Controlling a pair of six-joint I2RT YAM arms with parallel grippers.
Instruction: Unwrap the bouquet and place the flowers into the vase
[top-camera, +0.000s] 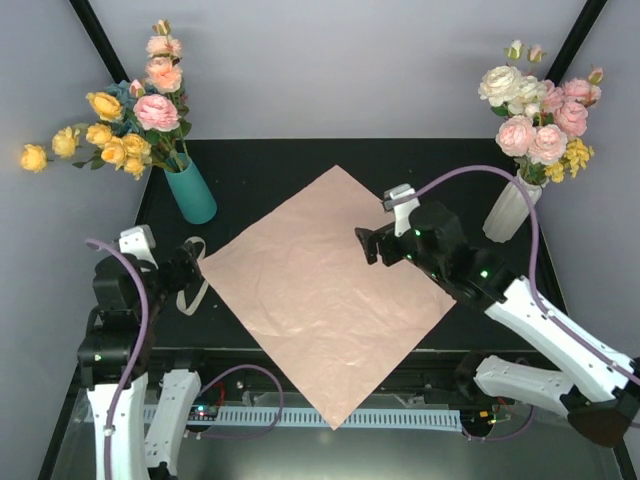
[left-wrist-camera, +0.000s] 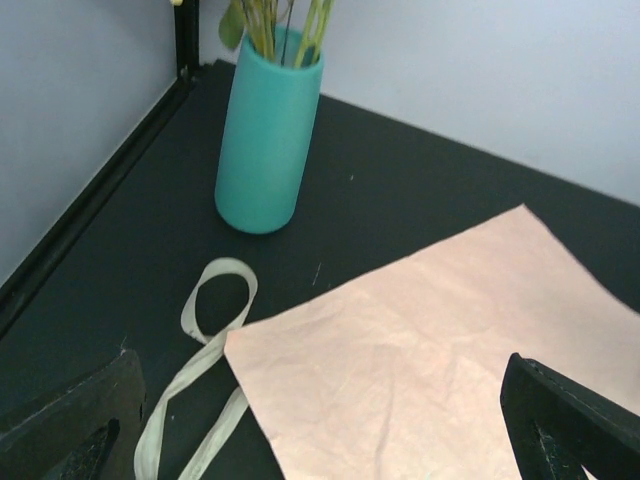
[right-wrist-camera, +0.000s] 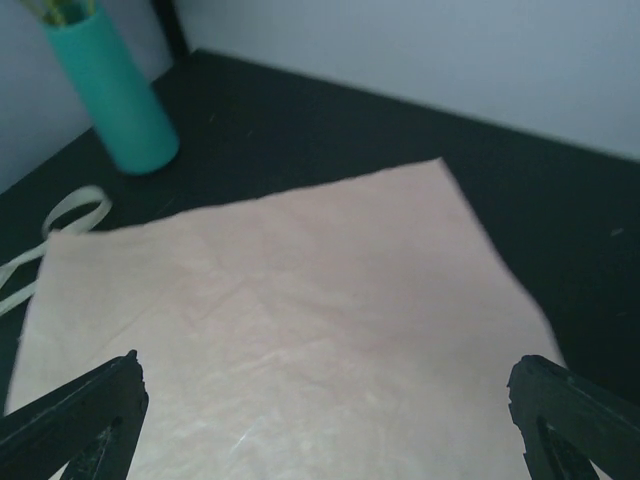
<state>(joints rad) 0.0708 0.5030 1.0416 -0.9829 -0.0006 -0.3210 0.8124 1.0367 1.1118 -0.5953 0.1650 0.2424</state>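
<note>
the flowers (top-camera: 130, 115) stand stems-down in the teal vase (top-camera: 191, 190) at the far left of the black table (top-camera: 300, 160). the pink paper (top-camera: 325, 290) lies spread flat in the middle, with one corner over the near edge. the beige ribbon (left-wrist-camera: 203, 352) lies loose at the paper's left corner, seemingly touching it, though that is hard to tell. the left gripper (top-camera: 190, 268) hangs by the ribbon, jaws wide and empty. the right gripper (top-camera: 367, 248) hangs over the paper's right side, also wide and holding nothing.
</note>
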